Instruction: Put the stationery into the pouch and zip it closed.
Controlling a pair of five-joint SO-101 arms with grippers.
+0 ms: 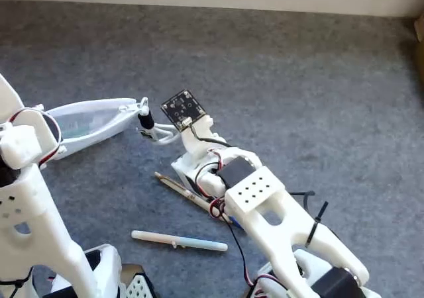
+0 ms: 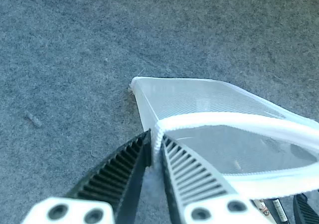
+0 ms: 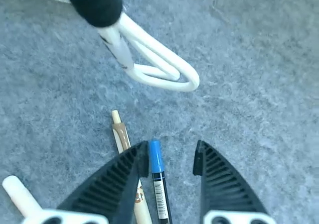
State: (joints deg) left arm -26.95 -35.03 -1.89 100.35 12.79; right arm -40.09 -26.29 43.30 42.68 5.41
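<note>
Closest in, the left gripper (image 2: 155, 137) is clamped on the mesh pouch's (image 2: 209, 104) zipper edge. The right gripper (image 3: 172, 153) has its jaws apart around a blue pen (image 3: 156, 167) on the grey carpet (image 1: 298, 66). A tan pen (image 3: 121, 134) and a white pen (image 3: 17, 194) lie beside it, outside the pouch.

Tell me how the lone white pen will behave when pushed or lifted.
The white pen looks slim and round, so a sideways push would probably roll it, though the grey mat may slow that. It lies straight, so likely stiff and light. Its smooth shell might slip when pinched.
</note>
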